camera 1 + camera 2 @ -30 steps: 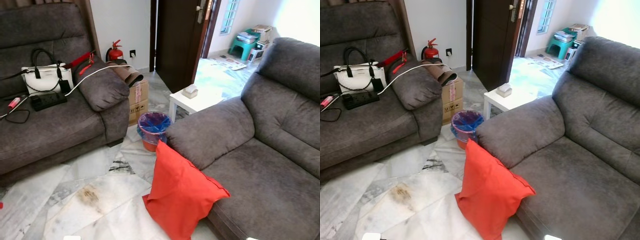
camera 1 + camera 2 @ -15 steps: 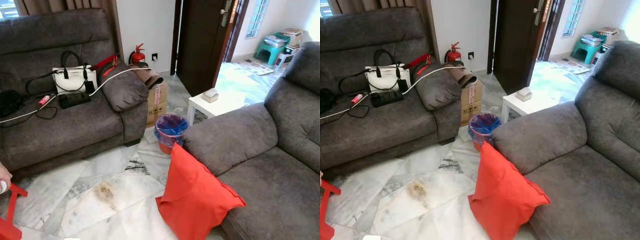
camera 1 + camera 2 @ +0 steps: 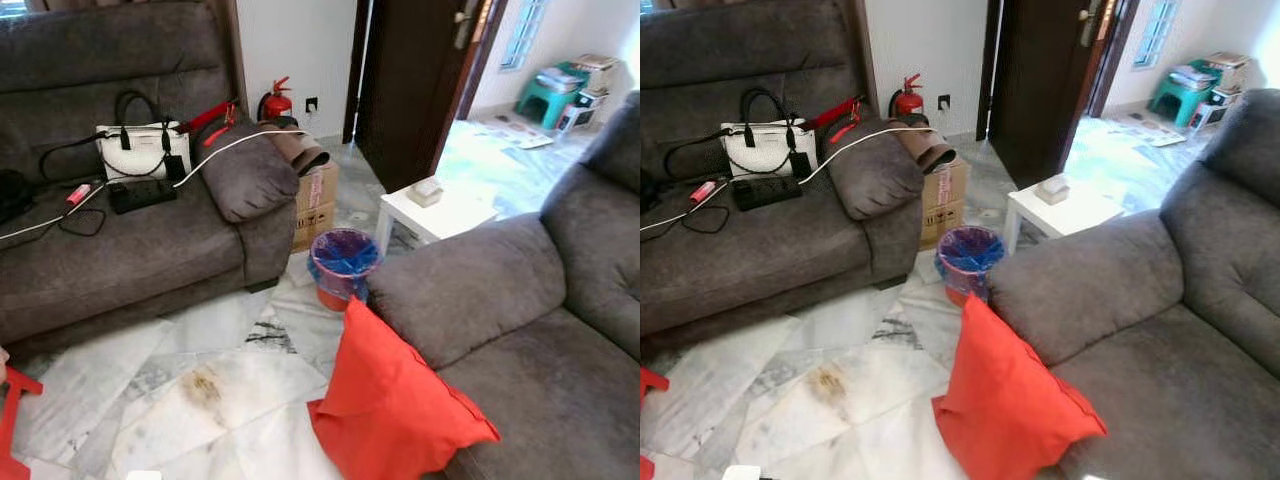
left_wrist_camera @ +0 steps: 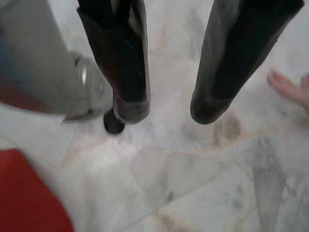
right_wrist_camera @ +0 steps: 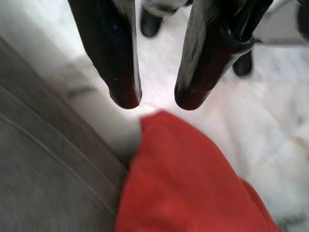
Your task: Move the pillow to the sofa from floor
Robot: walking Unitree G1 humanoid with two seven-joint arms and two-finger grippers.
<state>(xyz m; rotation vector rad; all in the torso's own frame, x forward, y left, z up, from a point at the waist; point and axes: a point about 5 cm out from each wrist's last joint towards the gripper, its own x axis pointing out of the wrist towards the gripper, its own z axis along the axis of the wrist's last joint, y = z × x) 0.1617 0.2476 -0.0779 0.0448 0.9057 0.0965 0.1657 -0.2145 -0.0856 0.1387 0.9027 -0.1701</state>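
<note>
A red pillow (image 3: 395,405) stands on its edge on the marble floor, leaning against the front of the grey sofa (image 3: 520,300) on the right. In the right wrist view my right gripper (image 5: 156,104) hangs open just above the red pillow (image 5: 193,179), beside the sofa's side (image 5: 43,169). My left gripper (image 4: 166,113) is open over bare marble floor, with a corner of the red pillow (image 4: 24,198) below it and a person's fingers (image 4: 289,89) at the edge.
A second grey sofa (image 3: 120,240) at the left holds a white handbag (image 3: 143,152), a power strip and cables. A bin with a blue liner (image 3: 343,265), a cardboard box (image 3: 315,200) and a small white table (image 3: 435,212) stand between the sofas. A red object (image 3: 12,420) sits at the left floor edge.
The camera has tilted down slightly and shifted; the pillow now sits lower in the picture. The pillow itself has not moved against the sofa.
</note>
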